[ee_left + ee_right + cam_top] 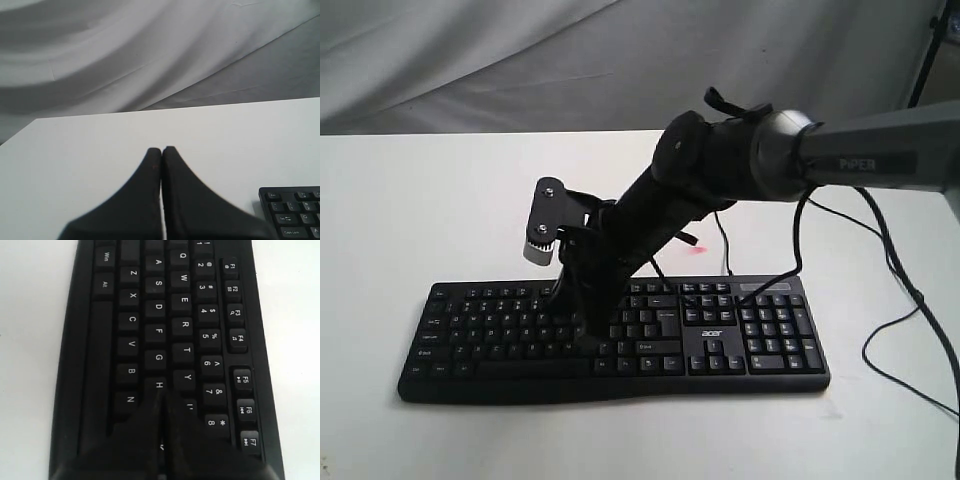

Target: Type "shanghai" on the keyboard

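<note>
The black keyboard (712, 334) with white legends and an "acer" logo lies along the front of the white table (420, 200). My right gripper (588, 338) reaches in from the right and stands shut on nothing, tips down in the middle letter rows. In the right wrist view the gripper (162, 392) has its tips at the edge of the H key (159, 384), covering the keys just behind it; I cannot tell whether a key is pressed. My left gripper (161, 149) is shut and empty above bare table, beside the keyboard's corner (295, 210). It does not show in the exterior view.
A thin black cable (725, 250) runs from the keyboard's back edge toward the rear. The right arm's own cables (910, 300) loop over the table at the right. A grey cloth (520, 60) hangs behind the table.
</note>
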Controlling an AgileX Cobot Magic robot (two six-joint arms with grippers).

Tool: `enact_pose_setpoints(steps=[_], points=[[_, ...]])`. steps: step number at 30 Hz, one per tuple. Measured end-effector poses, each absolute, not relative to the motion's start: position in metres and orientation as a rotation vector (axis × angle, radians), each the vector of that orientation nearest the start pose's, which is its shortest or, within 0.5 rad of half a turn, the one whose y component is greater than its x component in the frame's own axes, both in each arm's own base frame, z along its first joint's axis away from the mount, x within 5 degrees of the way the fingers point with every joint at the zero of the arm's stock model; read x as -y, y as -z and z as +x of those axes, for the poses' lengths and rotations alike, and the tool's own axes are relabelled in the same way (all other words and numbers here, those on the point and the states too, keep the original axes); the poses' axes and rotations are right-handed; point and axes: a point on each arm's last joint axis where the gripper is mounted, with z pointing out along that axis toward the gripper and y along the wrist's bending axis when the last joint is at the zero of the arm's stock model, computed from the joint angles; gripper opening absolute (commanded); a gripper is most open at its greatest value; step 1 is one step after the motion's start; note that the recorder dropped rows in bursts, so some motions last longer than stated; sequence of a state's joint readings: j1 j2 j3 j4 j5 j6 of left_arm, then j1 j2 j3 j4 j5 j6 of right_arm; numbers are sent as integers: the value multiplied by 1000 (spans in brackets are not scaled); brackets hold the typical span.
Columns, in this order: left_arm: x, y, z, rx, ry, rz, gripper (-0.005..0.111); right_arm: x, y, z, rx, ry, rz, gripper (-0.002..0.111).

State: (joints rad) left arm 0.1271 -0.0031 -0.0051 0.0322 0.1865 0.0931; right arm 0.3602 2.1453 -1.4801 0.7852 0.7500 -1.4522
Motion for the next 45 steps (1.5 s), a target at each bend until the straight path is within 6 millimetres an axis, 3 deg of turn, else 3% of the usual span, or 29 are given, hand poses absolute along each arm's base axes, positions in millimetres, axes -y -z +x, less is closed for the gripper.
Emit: enact_pose_setpoints(steps=[23, 29, 45], points=[[-8, -198, 55, -1665, -196, -7, 1, -189, -146, 402, -2079, -483, -1491, 0], [-8, -198, 55, -1665, -196, -7, 1, -189, -133, 405, -2091, -470, -1483, 0], [-8, -198, 55, -1665, -196, -7, 1, -189, -123, 405, -2084, -459, -1522, 0]])
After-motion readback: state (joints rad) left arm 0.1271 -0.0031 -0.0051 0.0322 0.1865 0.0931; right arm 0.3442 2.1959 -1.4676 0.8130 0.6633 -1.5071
